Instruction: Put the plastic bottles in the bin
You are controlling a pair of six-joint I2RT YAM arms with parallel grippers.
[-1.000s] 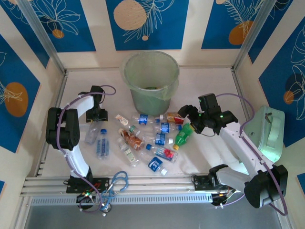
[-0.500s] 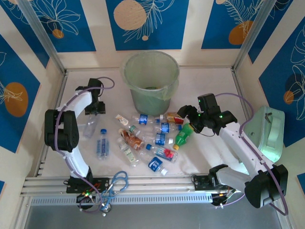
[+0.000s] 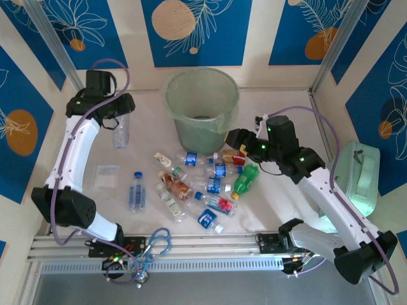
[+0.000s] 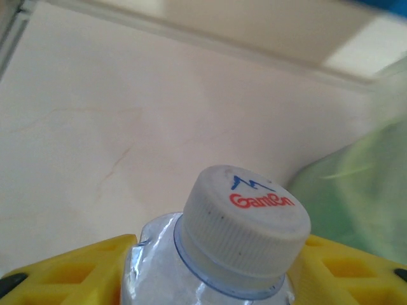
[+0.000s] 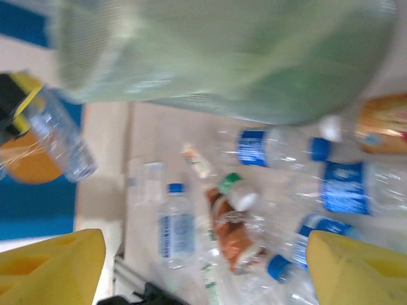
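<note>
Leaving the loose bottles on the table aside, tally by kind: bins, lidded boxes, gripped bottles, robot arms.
Bin: 1
Mint-green lidded box: 1
Bottle held in the left gripper: 1
Robot arms: 2
Total: 5

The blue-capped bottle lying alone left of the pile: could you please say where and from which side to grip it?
Likely its labelled middle, claw from above, fingers on the long sides: the blue-capped bottle lies flat, cap toward the far wall, with bare table alongside.

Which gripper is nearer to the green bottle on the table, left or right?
Right. The right gripper is just behind the green bottle, close to the bin. The left gripper is far to its left, holding a clear bottle.
</note>
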